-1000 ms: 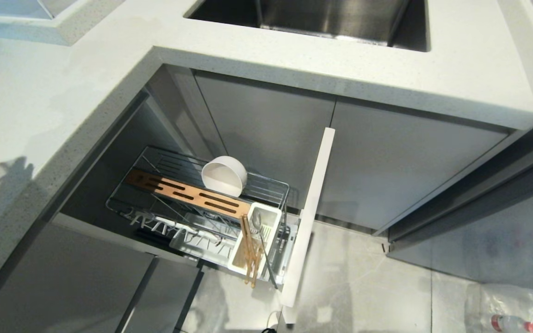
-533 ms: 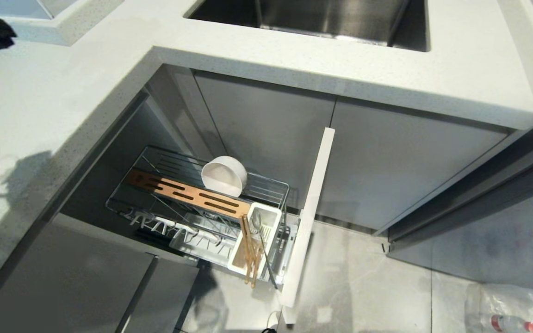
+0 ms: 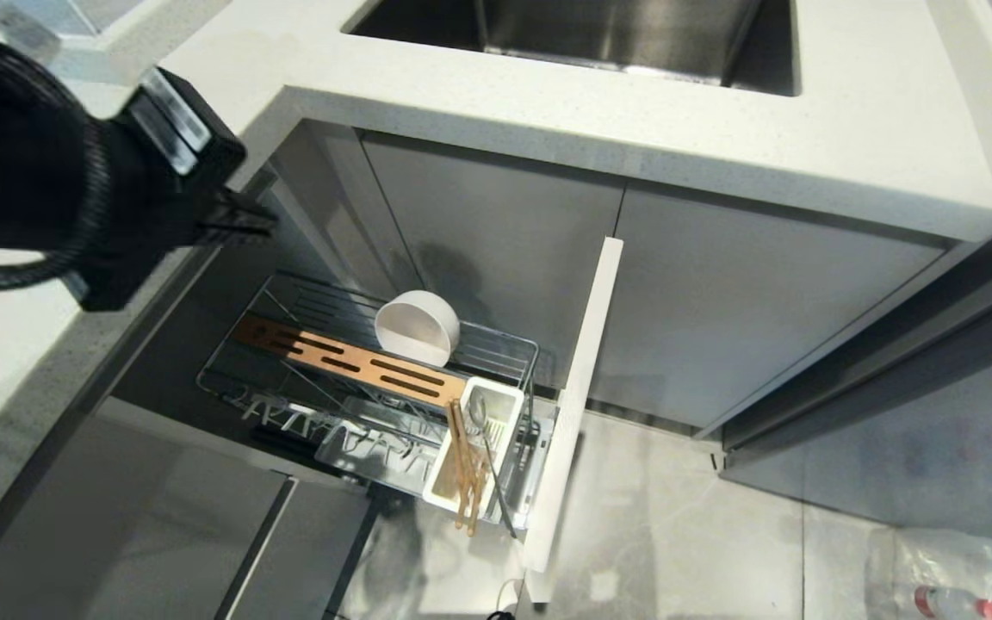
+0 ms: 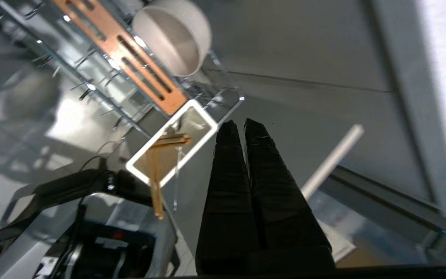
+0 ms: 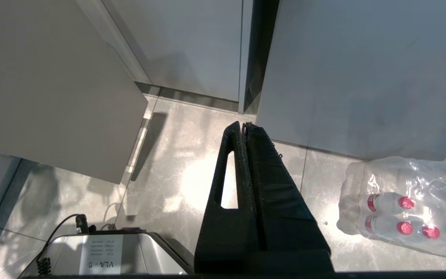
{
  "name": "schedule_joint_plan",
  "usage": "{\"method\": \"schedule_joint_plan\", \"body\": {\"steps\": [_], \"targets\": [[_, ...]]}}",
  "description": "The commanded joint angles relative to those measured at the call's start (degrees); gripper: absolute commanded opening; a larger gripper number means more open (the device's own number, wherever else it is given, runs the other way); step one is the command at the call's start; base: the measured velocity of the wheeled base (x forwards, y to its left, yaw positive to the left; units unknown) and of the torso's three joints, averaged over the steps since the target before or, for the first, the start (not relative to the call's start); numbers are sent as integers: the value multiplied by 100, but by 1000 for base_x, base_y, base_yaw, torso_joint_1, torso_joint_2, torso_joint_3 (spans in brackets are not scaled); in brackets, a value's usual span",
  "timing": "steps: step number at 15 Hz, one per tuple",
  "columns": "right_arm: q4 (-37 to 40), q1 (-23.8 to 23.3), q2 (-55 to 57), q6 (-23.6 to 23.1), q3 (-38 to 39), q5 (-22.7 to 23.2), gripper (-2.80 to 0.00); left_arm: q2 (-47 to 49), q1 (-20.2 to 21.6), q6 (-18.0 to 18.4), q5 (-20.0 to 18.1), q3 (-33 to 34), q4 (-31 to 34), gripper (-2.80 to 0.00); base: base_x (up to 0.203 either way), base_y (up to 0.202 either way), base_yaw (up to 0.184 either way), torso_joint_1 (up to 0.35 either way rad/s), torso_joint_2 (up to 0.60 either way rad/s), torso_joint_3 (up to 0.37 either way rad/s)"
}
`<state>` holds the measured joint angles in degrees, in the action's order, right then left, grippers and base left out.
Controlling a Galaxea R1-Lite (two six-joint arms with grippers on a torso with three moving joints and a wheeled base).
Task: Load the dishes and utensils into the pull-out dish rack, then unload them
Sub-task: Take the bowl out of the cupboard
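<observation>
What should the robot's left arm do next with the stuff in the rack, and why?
Probably lower the left gripper toward the bowl and open it first. The bowl stands on edge in the rack, and the chopsticks and spoon sit in the white box, so things look loaded. The gripper is shut, empty and above the rack, so nothing is grasped yet.

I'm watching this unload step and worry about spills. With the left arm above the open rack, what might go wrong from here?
1. The chopsticks and spoon stick out over the cutlery box rim; a shut left gripper coming down could knock them onto the floor.
2. The bowl stands on edge against the wire rack; a nudge might roll it.
3. The drawer front stands close beside the box, leaving little room.
</observation>
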<state>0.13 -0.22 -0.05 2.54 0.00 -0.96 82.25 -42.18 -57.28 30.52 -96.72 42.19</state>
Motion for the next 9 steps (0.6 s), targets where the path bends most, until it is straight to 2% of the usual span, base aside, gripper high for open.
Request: {"method": "schedule_joint_plan", "body": {"steps": [1, 4, 9], "targets": [[-5, -4, 5, 1, 9, -1, -280, 548, 114, -60, 39, 168, -49, -280, 0, 0, 0, 0, 0, 0], [2, 3, 5, 1, 9, -1, -280, 1310, 434, -109, 127, 359, -391, -280, 0, 0, 0, 0, 0, 0], [4, 2, 5, 1, 9, -1, -280, 2165, 694, -48, 131, 671, -1637, -280, 0, 0, 0, 0, 0, 0]]}}
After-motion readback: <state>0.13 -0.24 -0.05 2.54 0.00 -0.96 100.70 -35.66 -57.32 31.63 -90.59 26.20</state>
